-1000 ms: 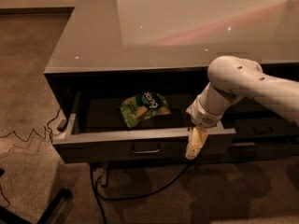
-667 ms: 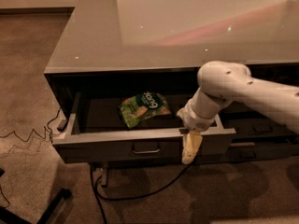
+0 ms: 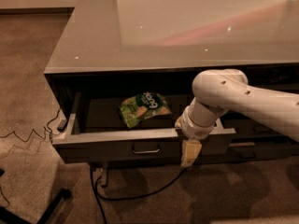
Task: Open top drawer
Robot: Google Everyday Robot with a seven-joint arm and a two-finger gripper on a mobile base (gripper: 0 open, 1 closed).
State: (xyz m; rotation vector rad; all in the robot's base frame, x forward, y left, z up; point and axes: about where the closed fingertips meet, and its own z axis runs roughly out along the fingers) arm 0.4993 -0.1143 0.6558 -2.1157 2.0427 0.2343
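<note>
Spotting the gripper (image 3: 190, 154) at lower centre-right, low against the face of the top drawer (image 3: 112, 146), just right of its metal pull (image 3: 145, 150) — spread or closed, cannot tell. Shifted a little left and down over the last second, with the drawer front unmoved: already drawn well out at centre frame, baring a green snack bag (image 3: 143, 108) inside. Judged not done yet — the gripper is still at work on the drawer front.

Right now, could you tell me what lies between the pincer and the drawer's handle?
Only bare front panel of the top drawer, in the camera view; the pincer hangs beside the handle.
</note>
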